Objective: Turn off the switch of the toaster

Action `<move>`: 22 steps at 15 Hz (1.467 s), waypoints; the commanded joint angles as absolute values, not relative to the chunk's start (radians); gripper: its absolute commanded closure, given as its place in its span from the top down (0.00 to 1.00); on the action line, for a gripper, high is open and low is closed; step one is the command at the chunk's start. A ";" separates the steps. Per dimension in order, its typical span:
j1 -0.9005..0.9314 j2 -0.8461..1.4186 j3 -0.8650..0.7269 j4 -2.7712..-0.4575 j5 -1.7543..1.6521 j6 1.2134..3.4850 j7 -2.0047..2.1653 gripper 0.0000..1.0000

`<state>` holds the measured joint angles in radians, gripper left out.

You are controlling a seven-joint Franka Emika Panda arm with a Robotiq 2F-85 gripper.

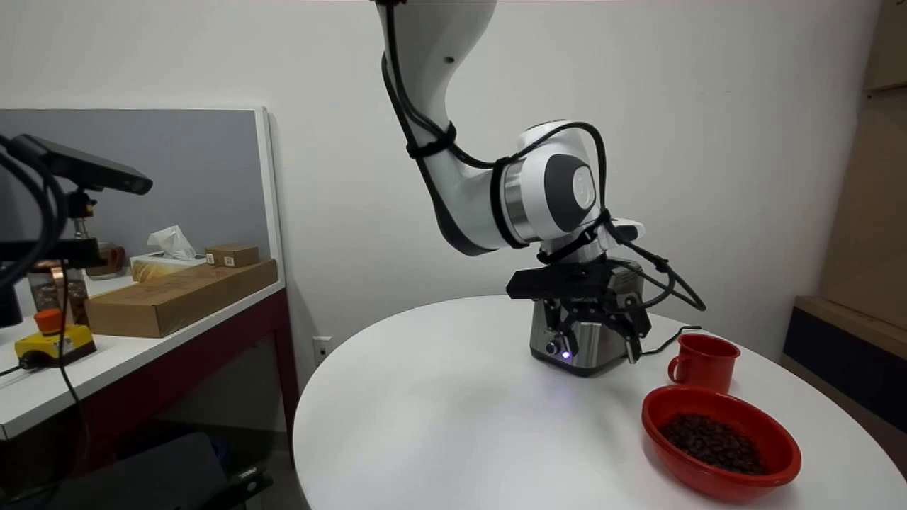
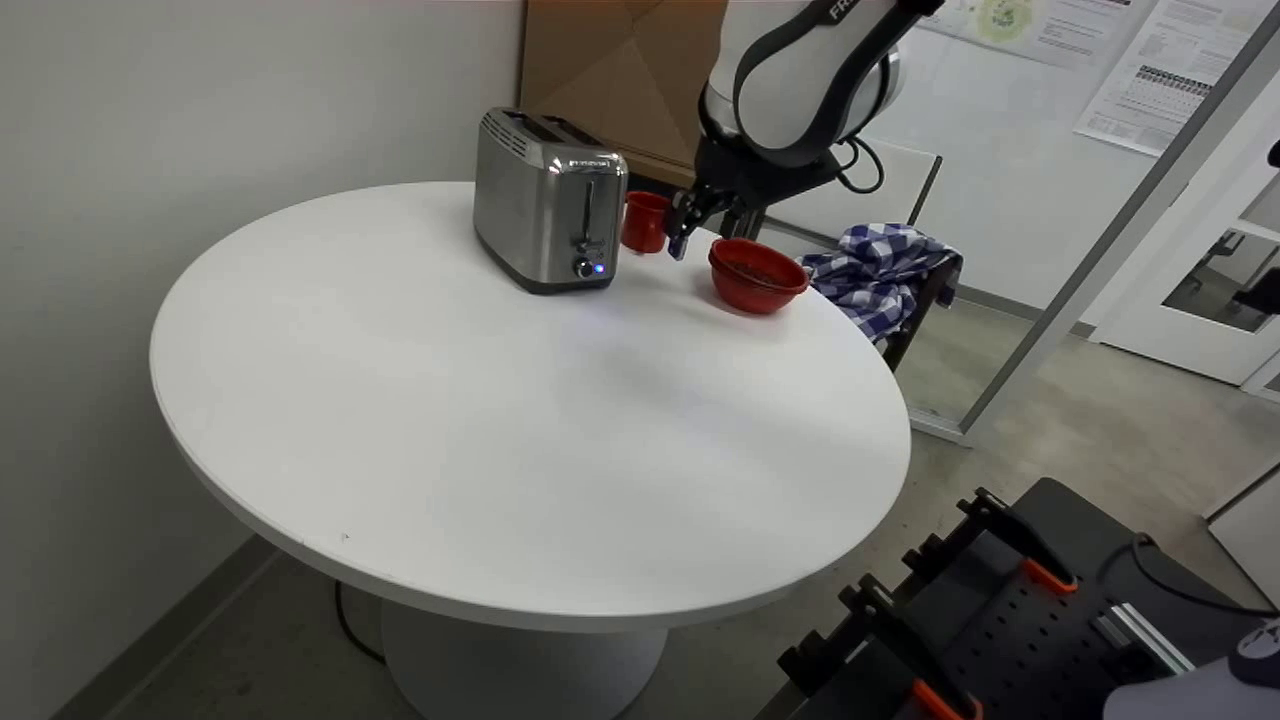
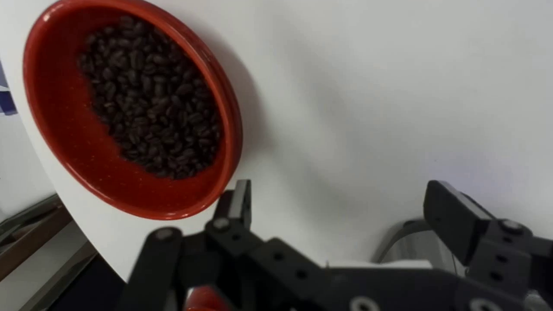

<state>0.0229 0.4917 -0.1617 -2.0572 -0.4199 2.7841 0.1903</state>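
Note:
The shiny silver toaster [image 2: 515, 200] stands upright on the white round table. In an exterior view its end face shows a lever [image 2: 588, 212], a round knob [image 2: 584, 268] and a lit blue light [image 2: 599, 268]. In an exterior view the toaster [image 1: 542, 329] is partly hidden behind my gripper [image 1: 601, 348]; the light glows there too. My gripper [image 2: 705, 228] is open and empty, by the toaster, near the mug and bowl. In the wrist view the fingers of the gripper [image 3: 339, 192] are wide apart; the toaster's base corner [image 3: 417, 246] shows by the right finger, with the knob hidden.
A red bowl [image 1: 716, 478] of dark beans stands near the table edge; it also shows in the wrist view [image 3: 52, 108]. A red mug [image 1: 705, 363] stands between bowl and toaster. A black cord [image 1: 669, 341] runs behind the toaster. A wall is behind the table [image 2: 400, 450].

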 commanded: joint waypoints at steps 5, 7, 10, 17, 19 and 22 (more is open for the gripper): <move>0.094 0.559 -0.198 -2.022 -0.412 2.849 0.190 1.00; 0.117 0.575 -0.220 -2.023 -0.426 2.888 0.193 1.00; 0.166 0.601 -0.272 -2.027 -0.446 2.957 0.200 1.00; 0.323 0.670 -0.434 -2.041 -0.417 3.135 0.182 1.00; 0.351 0.687 -0.457 -2.043 -0.390 3.165 0.172 1.00; 0.375 0.714 -0.475 -2.043 -0.348 3.192 0.155 1.00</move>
